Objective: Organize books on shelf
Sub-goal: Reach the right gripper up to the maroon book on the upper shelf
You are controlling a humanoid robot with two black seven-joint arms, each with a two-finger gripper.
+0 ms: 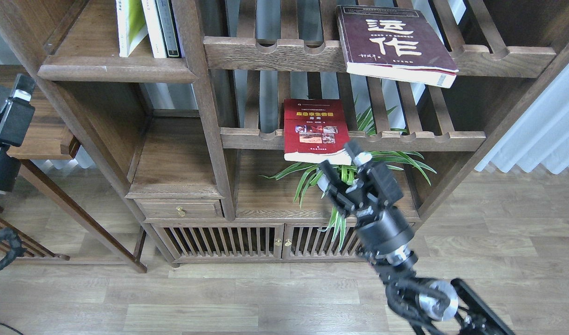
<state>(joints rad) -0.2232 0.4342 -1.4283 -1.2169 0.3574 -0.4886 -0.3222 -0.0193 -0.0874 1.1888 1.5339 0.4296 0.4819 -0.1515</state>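
Observation:
The dark maroon book lies flat on the top slatted rack, its corner over the front rail. The red book lies flat on the middle slatted rack, overhanging its rail. The yellow-green book stands upright on the solid shelf at top left. My right gripper is open and empty, with its fingers just below the red book's front edge, in front of the plant. My left gripper is at the far left edge, open and empty, well left of the shelf.
A spider plant in a white pot stands under the red book, right behind my right gripper. Thin white and dark volumes stand beside the yellow-green book. A small drawer and slatted doors are below. A low side table is by my left arm.

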